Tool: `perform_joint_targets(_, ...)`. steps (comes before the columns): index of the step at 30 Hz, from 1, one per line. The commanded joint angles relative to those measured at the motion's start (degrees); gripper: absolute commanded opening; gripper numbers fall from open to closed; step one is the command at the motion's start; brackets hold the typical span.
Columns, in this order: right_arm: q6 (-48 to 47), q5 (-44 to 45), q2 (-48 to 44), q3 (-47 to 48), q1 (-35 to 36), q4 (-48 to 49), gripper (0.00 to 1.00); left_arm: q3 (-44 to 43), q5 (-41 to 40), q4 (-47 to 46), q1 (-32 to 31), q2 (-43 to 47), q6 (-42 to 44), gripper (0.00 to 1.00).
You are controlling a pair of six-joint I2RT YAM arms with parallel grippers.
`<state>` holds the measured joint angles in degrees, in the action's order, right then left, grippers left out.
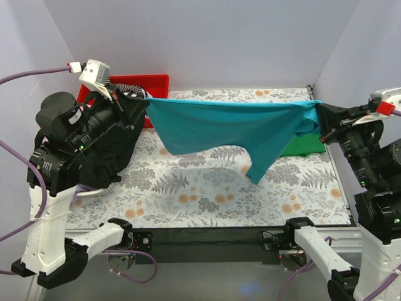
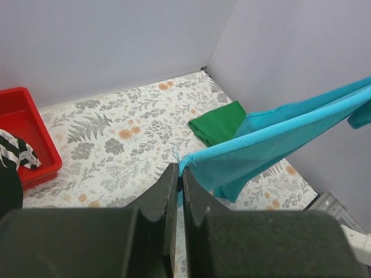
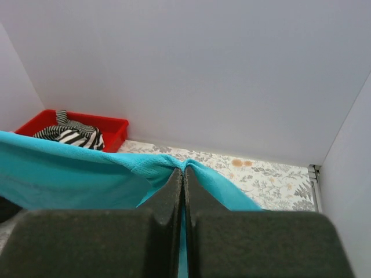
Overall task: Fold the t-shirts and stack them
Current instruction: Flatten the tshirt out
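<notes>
The teal t-shirt (image 1: pixel 232 128) hangs stretched in the air between my two grippers, above the floral table. My left gripper (image 1: pixel 145 98) is shut on its left end, seen pinched at the fingertips in the left wrist view (image 2: pixel 181 167). My right gripper (image 1: pixel 319 111) is shut on its right end, also seen in the right wrist view (image 3: pixel 183 171). A folded bright green t-shirt (image 1: pixel 304 144) lies on the table at the far right, partly hidden behind the teal cloth; it also shows in the left wrist view (image 2: pixel 219 123). A black-and-white striped shirt (image 3: pixel 72 136) lies in the bin.
A red plastic bin (image 1: pixel 153 83) stands at the back left, partly hidden by my left arm. The floral table cover (image 1: pixel 207 188) ends at a black front edge (image 1: pixel 213 235). Grey walls close the back and both sides.
</notes>
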<state>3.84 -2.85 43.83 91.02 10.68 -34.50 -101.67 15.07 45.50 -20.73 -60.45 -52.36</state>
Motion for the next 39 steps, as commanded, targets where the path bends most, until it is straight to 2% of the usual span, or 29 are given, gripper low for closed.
perform_joint_targets(1,0.3,-2.1,2.1,3.7,0.1,1.4,0.01,-2.2,2.0,6.9,0.3,-1.9,-1.0,0.0)
perform_joint_targets(5,-0.1,-5.7,6.8,3.1,0.1,4.2,0.01,-5.0,2.0,9.3,0.3,-7.1,-0.9,0.0)
perform_joint_targets(7,0.5,-6.4,11.3,2.7,0.1,4.8,0.01,-3.3,-3.8,8.6,0.3,-8.5,-0.5,0.0)
perform_joint_targets(10,0.6,-6.7,18.5,-0.4,0.1,5.8,0.01,2.5,-11.0,6.3,0.3,-12.6,0.3,0.0)
perform_joint_targets(14,0.7,-5.2,28.0,-8.7,0.0,9.4,0.01,9.9,-12.8,2.2,0.3,-20.2,0.9,0.0)
perform_joint_targets(18,1.3,-5.4,39.9,-13.2,0.0,14.3,0.01,17.5,-17.3,-3.7,0.3,-27.5,0.4,0.0)
perform_joint_targets(24,0.3,-2.7,57.8,-8.4,-0.1,16.5,0.01,18.8,-25.8,-11.0,0.3,-40.3,0.7,0.0)
perform_joint_targets(28,-0.7,-2.9,67.0,-0.6,-0.5,16.3,0.01,14.1,-30.1,-12.5,0.3,-48.9,2.4,0.0)
perform_joint_targets(30,-1.7,-2.0,69.7,3.5,-0.7,16.0,0.21,11.4,-32.3,-12.4,0.3,-52.1,3.4,0.0)
perform_joint_targets(31,-1.9,-1.1,70.1,4.8,-0.9,14.9,0.35,11.0,-34.7,-12.5,0.3,-52.8,3.7,0.0)
perform_joint_targets(32,-2.1,2.1,69.9,5.2,-1.1,14.8,0.83,10.7,-35.3,-12.7,0.4,-53.2,4.1,0.0)
perform_joint_targets(33,-2.4,4.4,68.5,5.0,-1.6,14.9,0.97,10.7,-35.5,-12.8,0.6,-53.5,4.3,0.0)
perform_joint_targets(39,-3.6,9.8,62.6,1.2,-5.0,13.7,0.98,12.3,-36.3,-14.1,1.7,-52.1,5.1,0.0)
